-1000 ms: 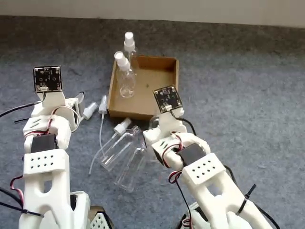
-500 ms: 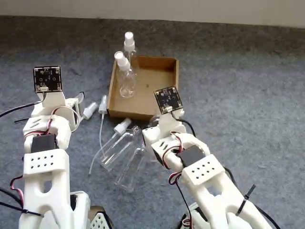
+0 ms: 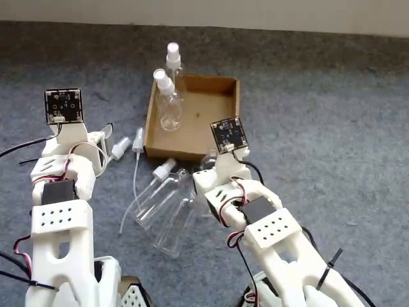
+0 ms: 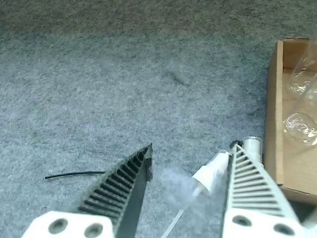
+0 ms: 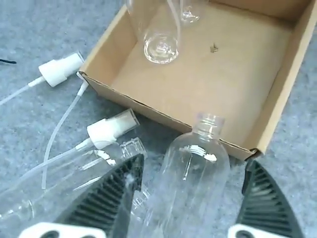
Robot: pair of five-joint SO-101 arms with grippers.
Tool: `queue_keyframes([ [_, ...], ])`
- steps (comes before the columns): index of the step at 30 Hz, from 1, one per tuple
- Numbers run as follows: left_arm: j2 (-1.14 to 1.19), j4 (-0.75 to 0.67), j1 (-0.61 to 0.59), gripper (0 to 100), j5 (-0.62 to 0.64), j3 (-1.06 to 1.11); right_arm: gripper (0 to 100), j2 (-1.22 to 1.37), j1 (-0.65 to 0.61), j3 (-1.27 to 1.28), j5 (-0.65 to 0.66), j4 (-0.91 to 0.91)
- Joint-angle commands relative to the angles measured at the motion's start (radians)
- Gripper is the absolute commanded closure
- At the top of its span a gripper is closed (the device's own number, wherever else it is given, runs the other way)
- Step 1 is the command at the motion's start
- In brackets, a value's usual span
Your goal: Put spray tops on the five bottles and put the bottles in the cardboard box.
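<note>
Right gripper [image 5: 194, 162]: my ribbed black fingers [image 5: 106, 198] are spread on either side of a clear, round-shouldered uncapped bottle [image 5: 198, 148], with a gap at one finger. Its threaded neck points at the near wall of the cardboard box [image 5: 277, 94]. Beside it, two more uncapped bottles [image 3: 153, 199] lie on the grey, napped carpet [image 3: 332, 128], with a white spray top [image 3: 163, 169] and its thin tube along one.

Left gripper [image 4: 193, 148]: released, one finger black, one white, both ribbed. A second spray top [image 4: 210, 171] lies between them, just beside the white finger.

Farther off, two capped bottles [image 3: 169, 105] stand upright in the shallow brown box, along its wall on my left.

Since half a second ago my right wrist has shifted slightly rightward; my left arm has not moved.
</note>
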Motion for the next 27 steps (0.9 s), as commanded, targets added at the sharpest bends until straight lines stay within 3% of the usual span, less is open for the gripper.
queue_keyframes([
  [1,0.001,-0.008,0.007,77,0.011,-0.005,72.5,-0.012,0.013,-0.008,-0.012,-0.019],
  [15,0.001,-0.008,0.007,77,0.011,-0.005,73.0,0.127,0.016,-0.015,-0.012,-0.021],
  [22,0.001,-0.008,0.007,77,0.011,-0.005,91.4,0.127,0.015,-0.013,-0.012,-0.021],
  [27,0.001,-0.008,0.007,77,0.011,-0.005,92.6,0.114,0.058,-0.013,-0.006,0.001],
])
